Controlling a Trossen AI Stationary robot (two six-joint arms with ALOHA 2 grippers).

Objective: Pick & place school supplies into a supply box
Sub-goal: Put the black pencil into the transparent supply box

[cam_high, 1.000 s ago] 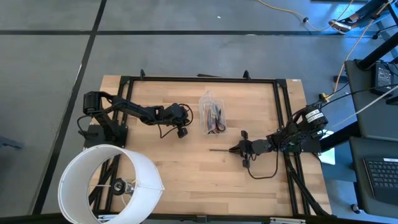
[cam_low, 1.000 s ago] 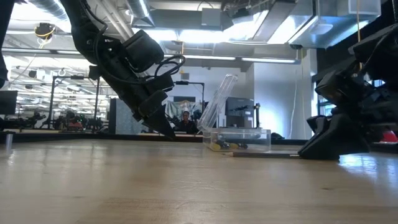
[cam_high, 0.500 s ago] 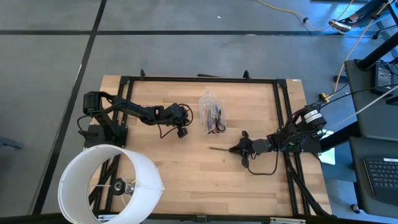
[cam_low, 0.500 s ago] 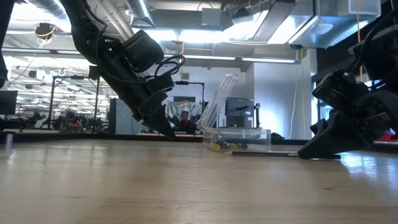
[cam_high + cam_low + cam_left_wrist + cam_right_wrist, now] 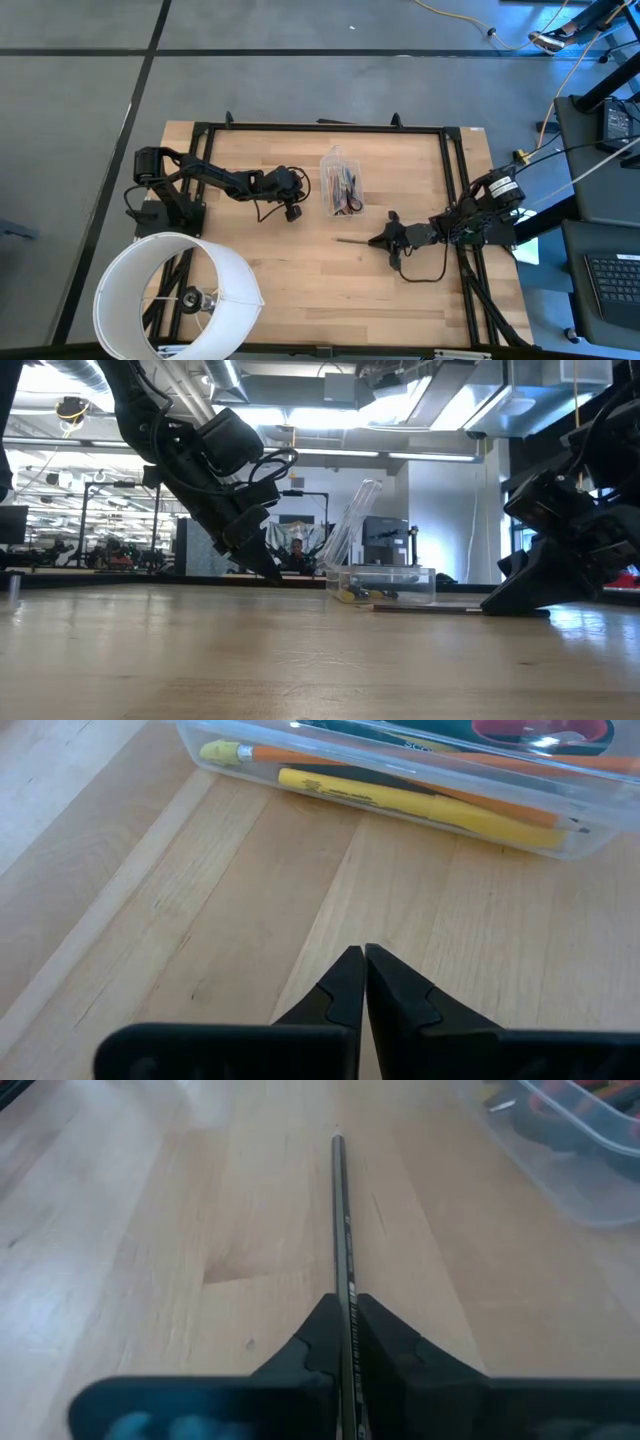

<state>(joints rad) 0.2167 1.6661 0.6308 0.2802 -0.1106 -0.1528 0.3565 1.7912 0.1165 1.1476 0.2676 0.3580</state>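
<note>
The supply box (image 5: 340,190) is clear plastic and stands at the table's middle with its lid (image 5: 352,520) tilted up. It holds a yellow pencil (image 5: 420,802), an orange one and red-handled scissors (image 5: 545,730). My left gripper (image 5: 303,184) is shut just left of the box, above bare wood, and touches nothing. A thin black pencil (image 5: 352,240) lies in front of the box, pointing toward the table's left. My right gripper (image 5: 379,240) is shut on its right end. My right gripper pinches the black pencil's right end (image 5: 343,1285) between its two fingers. The fingers slant down from the table's right and lie along the pencil, which runs straight out ahead of them. The pencil sits level along the tabletop (image 5: 425,608); whether it is lifted clear I cannot tell.
A large white round cylinder (image 5: 175,295) stands at the near left corner. A black frame (image 5: 320,127) runs around the table's edges. Bare wood lies across the near middle and between the box and the pencil.
My right gripper has rolled a little about its own pointing line while staying in place over the pencil. The pencil has kept its place on the table.
</note>
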